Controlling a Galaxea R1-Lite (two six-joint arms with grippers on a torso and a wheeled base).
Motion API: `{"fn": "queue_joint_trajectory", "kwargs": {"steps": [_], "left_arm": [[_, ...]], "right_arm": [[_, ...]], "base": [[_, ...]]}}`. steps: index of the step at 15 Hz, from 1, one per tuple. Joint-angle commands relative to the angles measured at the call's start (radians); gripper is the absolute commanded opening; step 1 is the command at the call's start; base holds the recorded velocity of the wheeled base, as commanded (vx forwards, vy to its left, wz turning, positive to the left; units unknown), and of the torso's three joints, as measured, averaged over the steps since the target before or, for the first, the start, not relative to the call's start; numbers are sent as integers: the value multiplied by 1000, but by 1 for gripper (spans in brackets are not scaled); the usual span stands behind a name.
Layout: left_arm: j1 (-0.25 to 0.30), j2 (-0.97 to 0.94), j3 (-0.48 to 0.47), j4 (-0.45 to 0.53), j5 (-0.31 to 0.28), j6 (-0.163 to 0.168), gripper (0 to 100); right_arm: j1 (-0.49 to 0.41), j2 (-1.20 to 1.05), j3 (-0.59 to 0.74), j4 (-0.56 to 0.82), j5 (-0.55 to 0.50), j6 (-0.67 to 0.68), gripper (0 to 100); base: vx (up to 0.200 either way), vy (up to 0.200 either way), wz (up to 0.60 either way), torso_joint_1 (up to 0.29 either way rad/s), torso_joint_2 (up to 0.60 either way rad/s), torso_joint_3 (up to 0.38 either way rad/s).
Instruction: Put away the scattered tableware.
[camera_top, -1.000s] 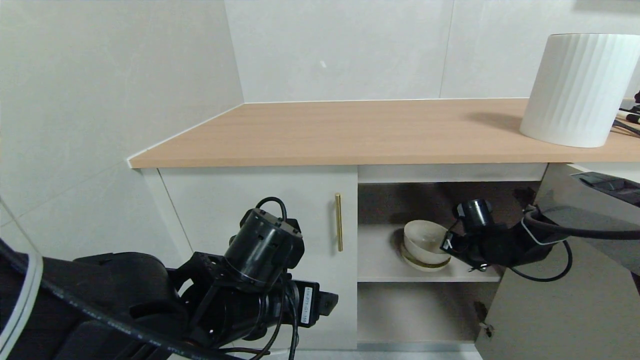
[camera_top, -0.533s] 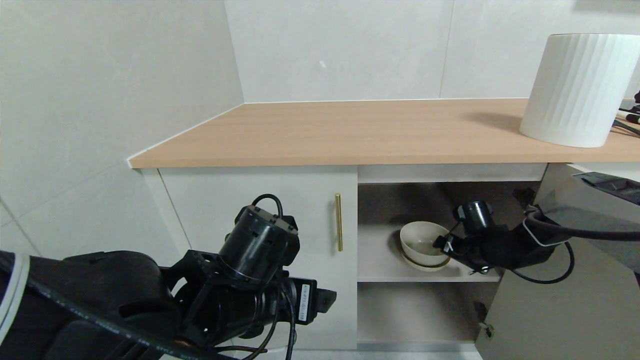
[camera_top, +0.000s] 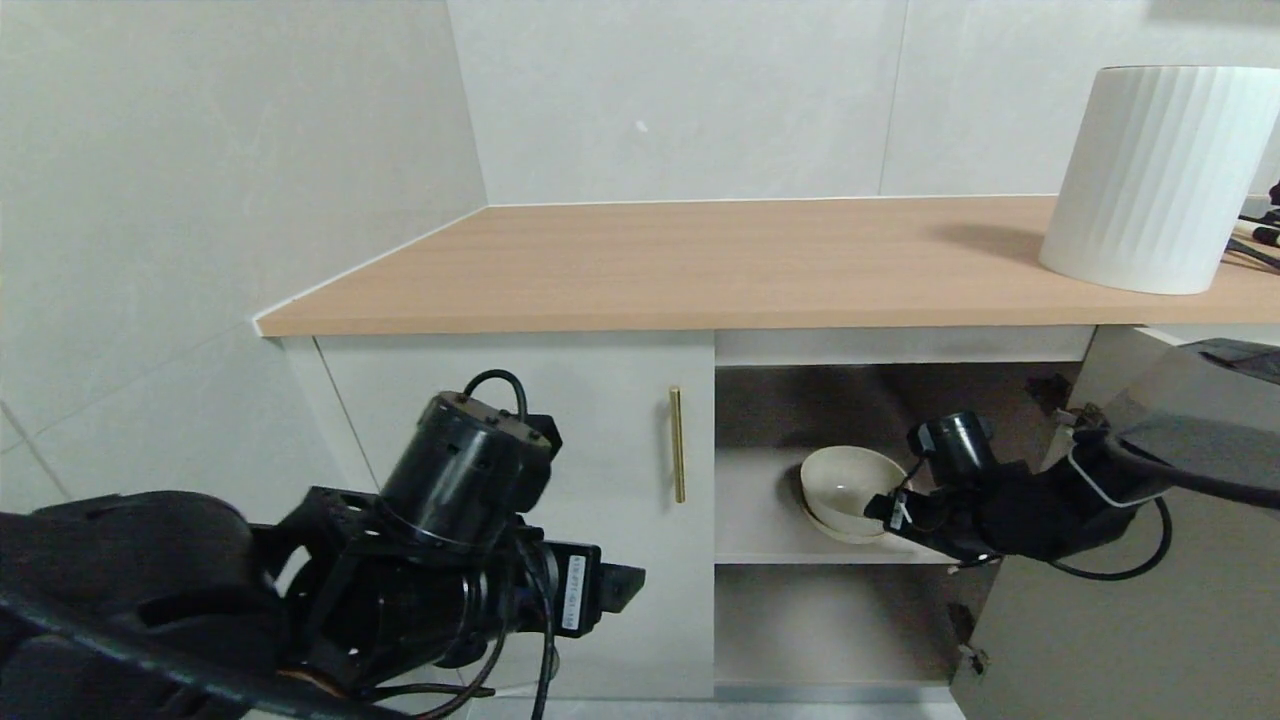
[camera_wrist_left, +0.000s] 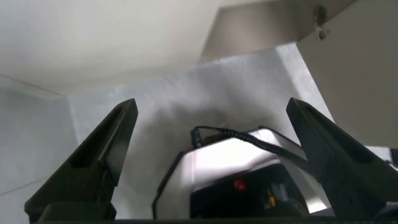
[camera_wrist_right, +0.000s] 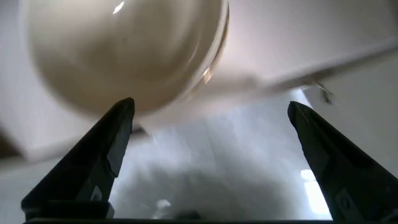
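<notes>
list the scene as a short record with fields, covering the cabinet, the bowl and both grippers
tableware: cream bowl upright on the cabinet shelf
cabinet: right door open, left door shut
right gripper: open, at the bowl's near rim, not closed on it
left gripper: open, empty, low in front of the shut door
countertop: holds a white ribbed container at its right end
</notes>
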Motion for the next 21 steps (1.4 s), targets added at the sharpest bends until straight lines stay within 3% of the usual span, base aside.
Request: {"fn": "queue_joint_trajectory", "kwargs": {"steps": [1,2,3,6,7,9,17,21], "left_arm": [[47,-201,26,87,1,50,100],[44,-295,61,136,-4,81,100],[41,-350,92,141,-9,87,100],[70,-487,176,139,-18,88,100],[80,-491,177,139,-24,88,100],[141,-488,180,133,-50,87,100],[149,-456,197,116,-68,108,100],[146,-456,197,116,-68,110,100]], "right_arm": [[130,-368,284,3,3,-120,100],[174,-477,338,21,-4,-158,100],[180,-550,348,69,-4,-187,100],[182,-797,338,331,36,-200,100],[184,-825,334,358,45,-200,100],[230,-925,331,503,49,-197,100],[243,-926,356,518,67,-192,100],[262,-926,359,520,65,-192,100]], "base": [[0,0,0,0,0,0],[0,0,0,0,0,0],[0,0,0,0,0,0],[0,0,0,0,0,0],[0,0,0,0,0,0],[0,0,0,0,0,0],[0,0,0,0,0,0],[-200,0,0,7,1,3]]}}
